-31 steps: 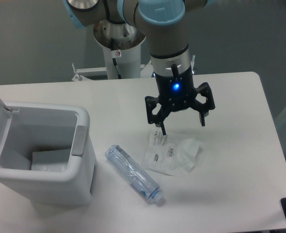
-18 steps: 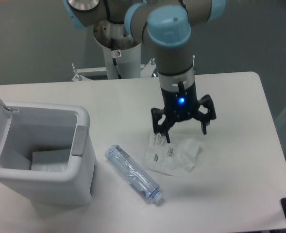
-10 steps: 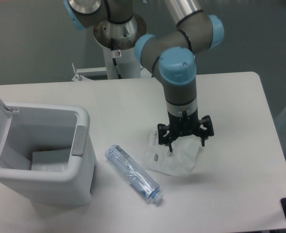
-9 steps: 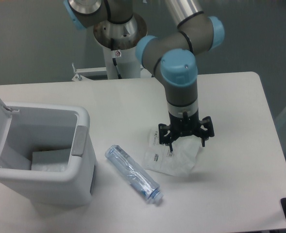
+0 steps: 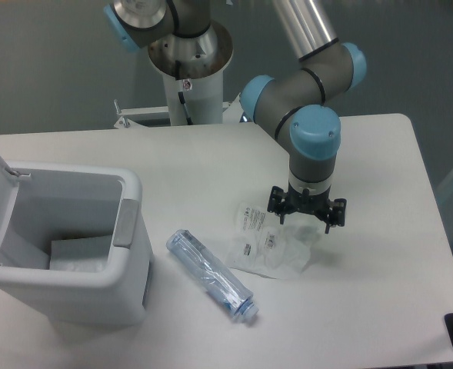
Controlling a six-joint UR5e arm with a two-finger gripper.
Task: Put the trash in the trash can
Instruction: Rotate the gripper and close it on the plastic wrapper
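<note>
The gripper (image 5: 306, 218) had shifted right and dropped low to the table (image 5: 380, 154). Its jaws stood wide, holding nothing, over the right edge of the crumpled wrapper (image 5: 268, 250).

arm reaches down, gripper (image 5: 306, 218) low with jaws spread.

A robotics lab is indicated by the pedestal-mounted arm (image 5: 303, 84), white worktop (image 5: 380, 254) and plain grey wall (image 5: 49, 61).
</note>
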